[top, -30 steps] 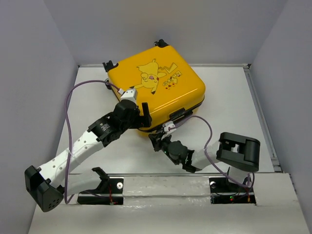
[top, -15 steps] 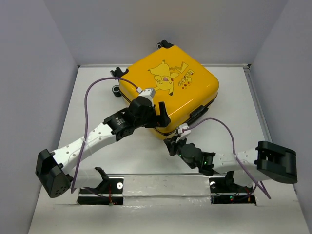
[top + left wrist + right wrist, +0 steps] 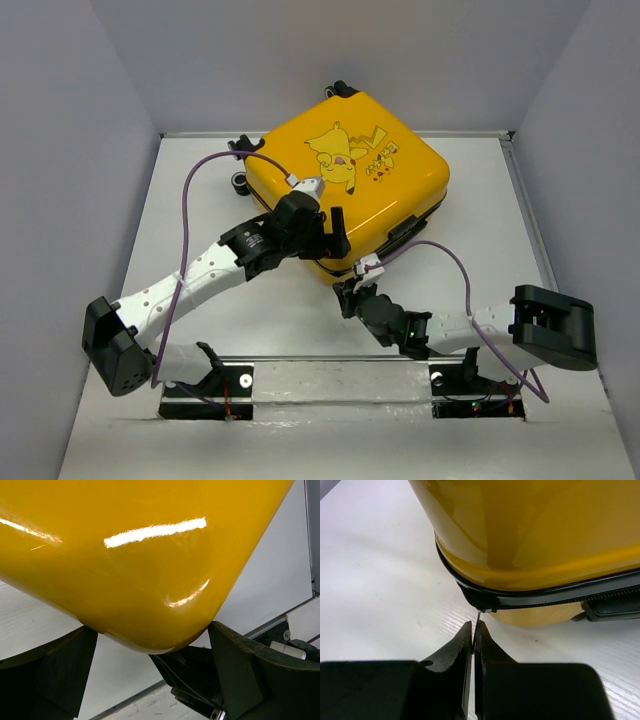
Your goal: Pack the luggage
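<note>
The luggage [image 3: 350, 185], a glossy yellow hard-shell case with a Pikachu cartoon on its lid, lies shut at the back middle of the table. My left gripper [image 3: 320, 240] stands wide open at its near corner, and that yellow corner [image 3: 145, 570] fills the space between the two fingers [image 3: 235, 670]. My right gripper [image 3: 347, 296] sits low just in front of the case. It is shut on the thin metal zipper pull [image 3: 478, 616], which hangs from the black zipper track [image 3: 545, 597] at the corner.
A black side handle [image 3: 405, 232] faces the right arm. Black wheels [image 3: 240, 183] stick out at the case's back left. Grey walls close in the table on three sides. A metal strip [image 3: 340, 378] with the arm bases runs along the near edge.
The luggage has slid to the right and turned a little, mostly in the first half second. Both arms followed it rightward. The right gripper stays shut on the zipper pull.
</note>
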Tool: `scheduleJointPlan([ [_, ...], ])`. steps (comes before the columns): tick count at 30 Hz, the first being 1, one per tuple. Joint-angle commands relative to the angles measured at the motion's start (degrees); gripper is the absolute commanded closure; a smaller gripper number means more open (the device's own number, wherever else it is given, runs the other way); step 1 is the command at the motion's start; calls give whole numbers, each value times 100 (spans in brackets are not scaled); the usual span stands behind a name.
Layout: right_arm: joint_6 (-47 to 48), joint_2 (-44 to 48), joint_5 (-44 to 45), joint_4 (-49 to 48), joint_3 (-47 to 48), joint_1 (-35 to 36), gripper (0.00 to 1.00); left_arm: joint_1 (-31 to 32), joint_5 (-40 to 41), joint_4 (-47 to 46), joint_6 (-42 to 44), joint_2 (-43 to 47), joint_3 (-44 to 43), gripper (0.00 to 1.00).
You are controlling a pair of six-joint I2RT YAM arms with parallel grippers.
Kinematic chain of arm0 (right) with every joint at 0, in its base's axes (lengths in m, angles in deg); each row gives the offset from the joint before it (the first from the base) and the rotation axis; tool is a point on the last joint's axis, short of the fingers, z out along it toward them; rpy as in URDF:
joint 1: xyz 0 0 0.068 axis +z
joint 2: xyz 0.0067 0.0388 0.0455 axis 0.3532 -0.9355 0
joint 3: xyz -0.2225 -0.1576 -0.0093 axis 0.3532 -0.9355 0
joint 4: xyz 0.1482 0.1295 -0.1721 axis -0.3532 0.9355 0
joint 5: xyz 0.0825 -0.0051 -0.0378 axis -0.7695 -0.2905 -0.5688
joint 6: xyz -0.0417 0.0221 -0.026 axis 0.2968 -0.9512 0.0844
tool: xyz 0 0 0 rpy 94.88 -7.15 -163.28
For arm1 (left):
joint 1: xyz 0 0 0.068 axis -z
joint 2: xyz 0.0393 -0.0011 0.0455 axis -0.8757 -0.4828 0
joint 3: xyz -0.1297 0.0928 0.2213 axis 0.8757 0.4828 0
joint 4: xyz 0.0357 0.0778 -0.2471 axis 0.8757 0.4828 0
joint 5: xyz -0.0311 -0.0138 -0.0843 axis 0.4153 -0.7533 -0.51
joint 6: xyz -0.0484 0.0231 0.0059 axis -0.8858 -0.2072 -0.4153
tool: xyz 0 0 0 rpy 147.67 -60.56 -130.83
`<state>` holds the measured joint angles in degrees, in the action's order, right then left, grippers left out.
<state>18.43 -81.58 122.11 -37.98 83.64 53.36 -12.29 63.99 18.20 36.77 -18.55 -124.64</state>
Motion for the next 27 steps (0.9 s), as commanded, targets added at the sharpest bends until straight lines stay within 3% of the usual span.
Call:
scheduleJointPlan([
  [1, -228, -52, -2183, -1004, 173, 858, 93, 82, 538, -3298, 523, -307, -340, 1],
  [3, -378, 114, -2139, -900, -89, 858, 93, -102, 945, -2796, 849, -149, -516, 1],
  [6, -624, 308, -2077, -837, -372, 858, 93, -593, 604, -2146, 999, 53, -605, 1],
  [9, -765, 545, -2095, -776, -627, 858, 93, -1725, -589, -1793, 1053, 352, -570, 1],
  [11, -800, 668, -2130, -706, -715, 858, 93, -2622, -1292, -2028, 860, 518, -316, 1],
  [14, -826, 861, -2086, -600, -820, 858, 93, -3544, -1507, -2127, 649, 537, -218, 1],
  [20, -818, 1125, -1945, -398, -970, 858, 93, -4487, -1648, -2302, 376, -314, -797, 1],
  [27, -835, 1196, -1901, -310, -1076, 858, 93, -5025, -2289, -2013, 182, -2141, -1984, 1],
])
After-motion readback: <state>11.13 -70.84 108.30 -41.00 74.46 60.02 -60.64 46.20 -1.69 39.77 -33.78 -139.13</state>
